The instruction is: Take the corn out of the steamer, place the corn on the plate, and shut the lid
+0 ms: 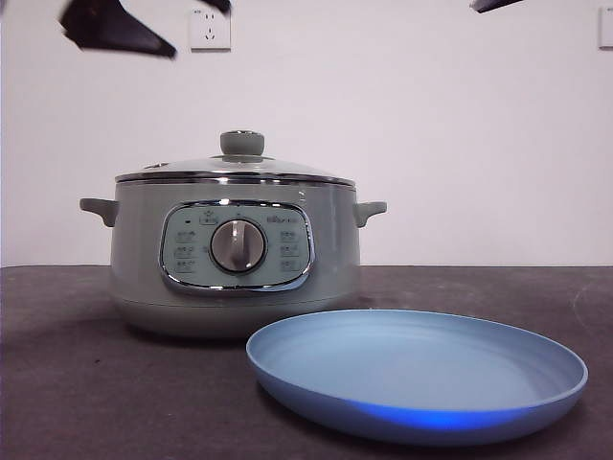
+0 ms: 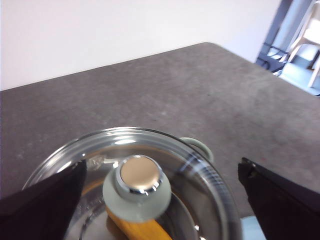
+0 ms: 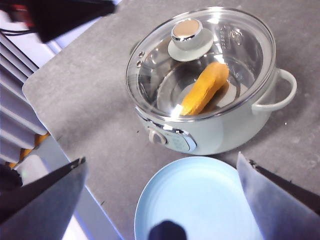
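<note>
Left gripper [image 2: 160,200]: black jaws spread wide, holding nothing, poised above the lid with the knob between them but untouched.
Right gripper [image 3: 162,200]: black jaws also parted and empty, high over the plate and looking down on the pot.
Lid [image 2: 150,150]: round clear glass with a steel rim and a pale green, chrome-capped knob [image 2: 136,186]; it sits closed on the pot.
Corn [image 3: 204,88]: yellow-orange cob lying slantwise inside the pot, seen through the glass.
Steamer [image 1: 235,259]: round pale sage-green electric pot with two small side handles, a chrome-framed panel and a silver dial [image 1: 238,245]; it stands on the dark grey table [image 1: 77,383].
Plate [image 1: 417,374]: wide shallow blue dish with a raised rim, nothing on it, just in front of the pot and offset toward one handle.
Wall [image 1: 460,134]: plain white, with a socket [image 1: 209,29].
</note>
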Robot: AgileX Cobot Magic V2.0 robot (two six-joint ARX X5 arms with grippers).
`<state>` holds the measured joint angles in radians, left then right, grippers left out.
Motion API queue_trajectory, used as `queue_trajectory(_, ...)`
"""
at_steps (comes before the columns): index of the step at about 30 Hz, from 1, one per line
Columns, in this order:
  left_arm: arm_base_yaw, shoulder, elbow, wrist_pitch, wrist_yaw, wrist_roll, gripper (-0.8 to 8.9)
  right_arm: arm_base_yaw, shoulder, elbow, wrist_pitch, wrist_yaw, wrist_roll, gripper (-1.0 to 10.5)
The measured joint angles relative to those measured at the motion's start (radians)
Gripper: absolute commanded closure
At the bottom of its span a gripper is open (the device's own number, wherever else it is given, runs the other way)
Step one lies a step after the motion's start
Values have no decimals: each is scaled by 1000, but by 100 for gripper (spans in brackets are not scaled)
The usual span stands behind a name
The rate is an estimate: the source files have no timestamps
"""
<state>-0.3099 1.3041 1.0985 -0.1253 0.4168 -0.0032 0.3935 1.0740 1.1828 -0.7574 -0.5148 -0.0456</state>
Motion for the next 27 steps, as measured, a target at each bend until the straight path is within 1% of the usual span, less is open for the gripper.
queue_trajectory(2,-14,40,0,43,-32,0,248,0,0,0,-14,2,0,442)
queue_trajectory(7,-52,129,0,145,-102,4,248,0,0,0,-47,45,0,442)
queue_trajectory(11,-79,194,0,209,-155,22,248,0,0,0,-61,47,0,442)
queue_trajectory(15,-103,262,0,224,-242,41,249,0,0,0,-63,47,0,442)
queue_trajectory(18,-113,295,0,221,-275,46,254,0,0,0,-64,47,0,442)
queue_trajectory(19,-116,299,0,221,-280,47,272,0,0,0,-64,47,0,442)
queue_trajectory(20,-118,301,0,221,-283,48,326,0,0,0,-64,47,0,442)
queue_trajectory(22,-122,301,0,223,-285,48,494,0,0,0,-64,47,0,442)
queue_trajectory(24,-125,300,0,226,-284,48,622,0,0,0,-64,47,0,442)
queue_trajectory(25,-126,300,0,226,-284,48,671,0,0,0,-64,47,0,442)
queue_trajectory(27,-126,300,0,226,-284,48,724,0,0,0,-64,47,0,442)
